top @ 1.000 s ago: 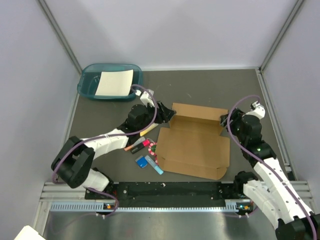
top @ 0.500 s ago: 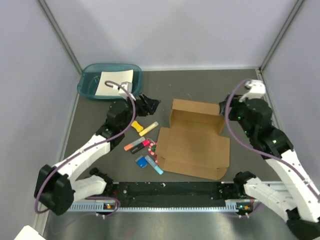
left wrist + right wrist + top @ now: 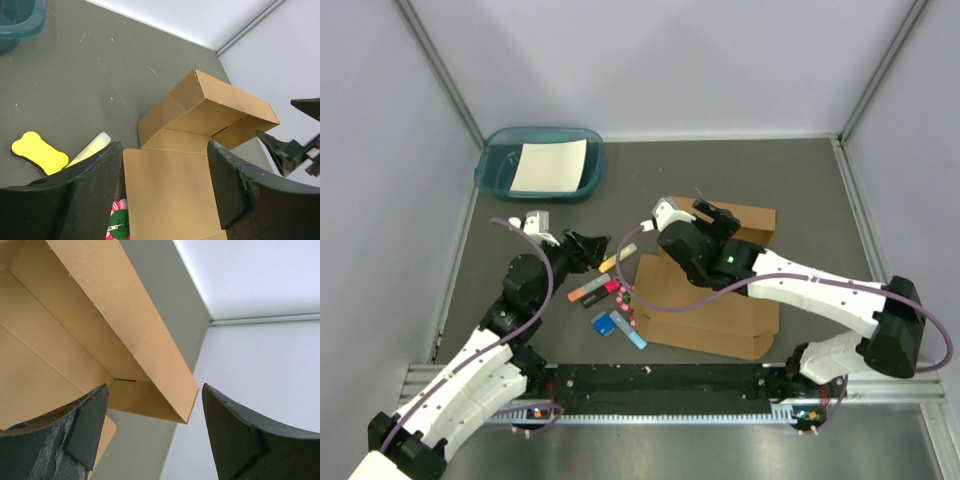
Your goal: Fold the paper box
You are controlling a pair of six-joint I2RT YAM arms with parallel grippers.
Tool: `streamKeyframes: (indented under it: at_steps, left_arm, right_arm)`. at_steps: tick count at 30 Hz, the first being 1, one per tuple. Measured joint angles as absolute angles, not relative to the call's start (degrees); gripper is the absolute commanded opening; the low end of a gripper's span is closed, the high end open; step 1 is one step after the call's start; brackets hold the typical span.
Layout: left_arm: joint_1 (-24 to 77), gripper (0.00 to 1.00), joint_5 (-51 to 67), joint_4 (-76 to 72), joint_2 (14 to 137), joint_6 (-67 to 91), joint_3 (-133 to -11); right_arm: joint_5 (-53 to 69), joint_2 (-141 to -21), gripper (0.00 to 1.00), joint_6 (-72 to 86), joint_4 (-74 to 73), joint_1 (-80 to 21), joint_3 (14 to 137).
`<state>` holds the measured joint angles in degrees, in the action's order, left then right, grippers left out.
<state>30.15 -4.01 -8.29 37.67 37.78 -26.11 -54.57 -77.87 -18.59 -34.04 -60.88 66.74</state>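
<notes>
The brown cardboard paper box [image 3: 715, 300] lies flat at the table's middle, with its back flaps [image 3: 752, 222] standing up. My right gripper [image 3: 720, 215] is open and hovers over the box's raised back part. In the right wrist view its jaws [image 3: 154, 387] stand wide apart with the folded flap's corner [image 3: 125, 330] between and beyond them, not touching. My left gripper [image 3: 595, 243] is open and empty, left of the box. In the left wrist view it [image 3: 165, 150] faces the box [image 3: 200, 120].
A teal tray [image 3: 495, 170] holding a white sheet [image 3: 550, 165] stands at the back left. Small items lie left of the box: a pale yellow stick [image 3: 617, 258], an orange marker [image 3: 588, 293], blue pieces [image 3: 605, 323], and a yellow bone shape [image 3: 40, 150].
My right arm swung from the right side across to above the box's back flaps. My left arm drew back toward the near left, away from the box.
</notes>
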Motion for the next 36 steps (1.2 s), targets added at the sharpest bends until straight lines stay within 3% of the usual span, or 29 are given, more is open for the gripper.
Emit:
streamKeyframes:
  at_steps: [7,16,20,28,31,36]
  left_arm:
    - [30.15,0.74,-4.14,-5.54,32.56,37.78,-23.09]
    - [30.15,0.74,-4.16,-4.47,32.36,37.45,-22.15]
    - [30.15,0.74,-4.16,-4.43,32.40,37.12,-22.15]
    - [30.15,0.74,-4.19,-3.81,32.34,36.82,-22.15]
    - [30.15,0.74,-4.38,-3.07,31.92,36.53,-22.15]
    - [30.15,0.74,-4.43,-2.90,31.59,36.27,-22.15]
  right_arm:
    - [-61.65,-85.65,0.75,-25.32,-32.12,-60.90,66.72]
    - [-63.79,-88.82,0.59,-30.48,-27.90,-58.28,65.08]
    - [-65.06,-90.35,0.40,-33.19,-24.67,-56.38,64.90]
    - [-66.19,-94.08,0.23,-37.21,-20.99,-55.22,64.88]
    - [-66.30,-94.26,0.07,-38.02,-20.49,-54.92,64.86]
    - [-68.03,-93.95,0.00,-39.20,-19.46,-54.57,64.84]
